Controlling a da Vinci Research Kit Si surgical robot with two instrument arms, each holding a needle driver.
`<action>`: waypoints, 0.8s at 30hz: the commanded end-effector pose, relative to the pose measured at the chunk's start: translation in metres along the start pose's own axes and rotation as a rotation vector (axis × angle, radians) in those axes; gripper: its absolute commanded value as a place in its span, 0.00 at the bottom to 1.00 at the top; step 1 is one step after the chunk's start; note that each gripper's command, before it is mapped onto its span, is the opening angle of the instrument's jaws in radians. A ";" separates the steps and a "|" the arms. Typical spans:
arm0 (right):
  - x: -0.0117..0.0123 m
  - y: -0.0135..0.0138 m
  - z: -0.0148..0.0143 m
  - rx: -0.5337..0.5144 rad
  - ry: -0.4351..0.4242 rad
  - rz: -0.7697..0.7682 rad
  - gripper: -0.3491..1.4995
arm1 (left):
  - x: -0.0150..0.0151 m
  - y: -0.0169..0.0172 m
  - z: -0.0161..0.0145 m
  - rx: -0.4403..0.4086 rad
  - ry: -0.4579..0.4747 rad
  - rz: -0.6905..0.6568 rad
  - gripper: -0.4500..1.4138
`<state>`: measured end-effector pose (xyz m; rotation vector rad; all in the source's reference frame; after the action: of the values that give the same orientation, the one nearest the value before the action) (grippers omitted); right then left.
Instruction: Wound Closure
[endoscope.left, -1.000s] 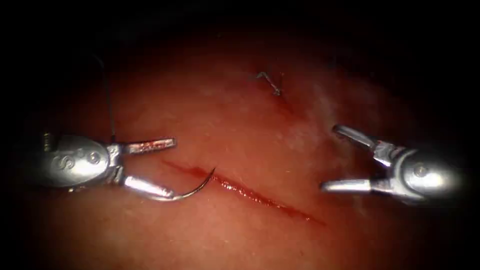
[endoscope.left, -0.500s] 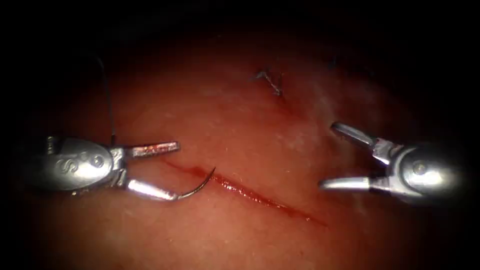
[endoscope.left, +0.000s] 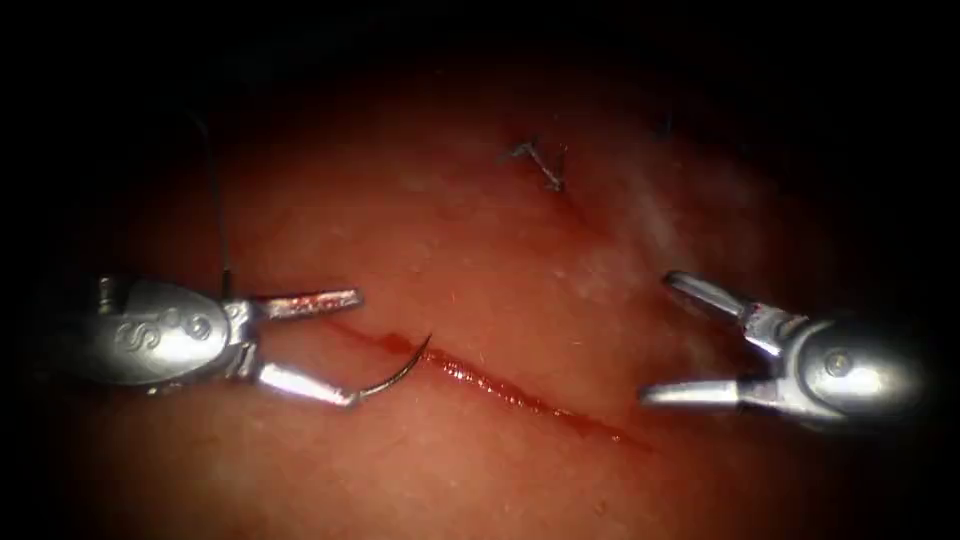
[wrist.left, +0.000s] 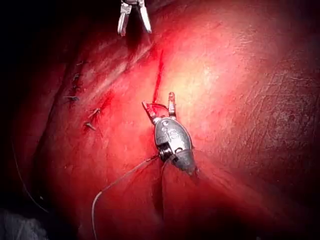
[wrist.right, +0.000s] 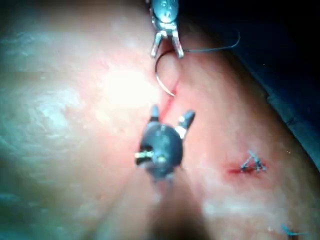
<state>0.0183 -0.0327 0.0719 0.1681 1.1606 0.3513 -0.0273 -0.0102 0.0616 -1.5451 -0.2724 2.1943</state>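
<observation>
The cut (endoscope.left: 520, 398) runs slantwise across the tissue (endoscope.left: 480, 250) with red fluid along it. The curved needle (endoscope.left: 395, 375) arcs from the tip of the left tool's lower jaw to the cut's left end, its point up at the cut. I cannot tell if it is in the tissue. The left tool (endoscope.left: 353, 347) is open left of the cut, its lower jaw beside the needle and holding nothing. Thread (endoscope.left: 220, 220) runs up from behind its wrist. The right tool (endoscope.left: 657, 338) is open and holds nothing, right of the cut. In the right wrist view the needle (wrist.right: 159, 80) curves between the left tool (wrist.right: 166, 54) and the right tool (wrist.right: 172, 112).
A tied stitch with cut ends (endoscope.left: 540, 165) sits on the tissue above the cut. In the left wrist view, thread (wrist.left: 120, 177) trails off behind the left tool (wrist.left: 158, 100), and several older stitches (wrist.left: 90, 122) lie to one side.
The left tool has shifted slightly right and down, still open beside the needle. The right tool has moved down a little. The needle has barely moved.
</observation>
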 end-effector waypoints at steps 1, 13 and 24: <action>-0.0003 -0.0004 0.0008 0.007 -0.004 -0.003 0.86 | -0.0006 0.0001 0.0008 0.007 -0.016 -0.014 0.39; -0.0008 -0.0016 0.0015 0.013 -0.013 0.050 0.86 | -0.0015 0.0009 0.0015 0.163 -0.240 -0.111 0.39; -0.0007 -0.0023 0.0021 0.019 -0.027 0.051 0.86 | -0.0029 0.0016 0.0014 0.242 -0.490 -0.121 0.44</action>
<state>0.0198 -0.0349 0.0722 0.2197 1.1328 0.3830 -0.0278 -0.0128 0.0633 -0.8111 -0.2313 2.3812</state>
